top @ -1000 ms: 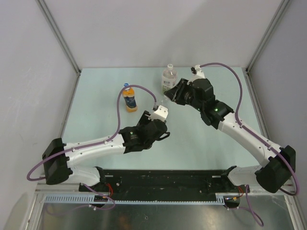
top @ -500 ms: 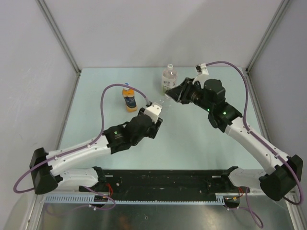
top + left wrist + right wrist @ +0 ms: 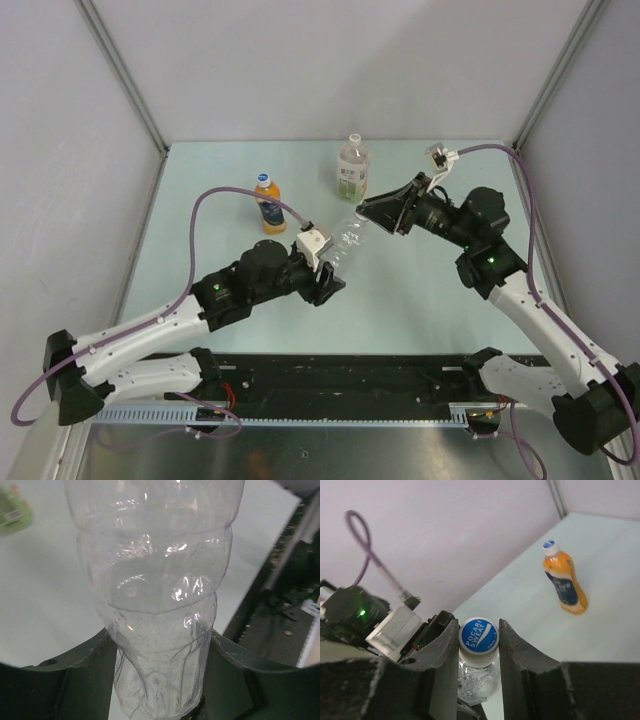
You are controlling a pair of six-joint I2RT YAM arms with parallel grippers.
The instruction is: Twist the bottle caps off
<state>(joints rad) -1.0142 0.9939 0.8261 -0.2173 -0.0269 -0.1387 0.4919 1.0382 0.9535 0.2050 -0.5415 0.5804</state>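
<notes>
A clear empty bottle [image 3: 348, 240] hangs tilted above the table between the two arms. My left gripper [image 3: 333, 266] is shut on its lower body [image 3: 160, 630], the dark fingers [image 3: 85, 680] pressing both sides. A blue bottle cap [image 3: 479, 636] printed with white letters sits on its neck, and my right gripper [image 3: 479, 641] is shut on that cap, seen also in the top view [image 3: 366, 210]. An orange bottle [image 3: 269, 208] with a blue and white cap [image 3: 264, 180] stands upright at the back left. A clear green-labelled bottle [image 3: 352, 170] with a whitish cap [image 3: 353, 139] stands at the back centre.
The orange bottle [image 3: 565, 582] stands apart from both grippers. The green-labelled bottle [image 3: 12, 510] is blurred at the left wrist view's top left. Grey walls and metal posts [image 3: 125, 75] enclose the table; a black rail [image 3: 340, 375] runs along its near edge.
Both arms have drawn the clear bottle nearer and to the right, and it now lies more tilted. The right arm has swung right. Both grips are unchanged.
</notes>
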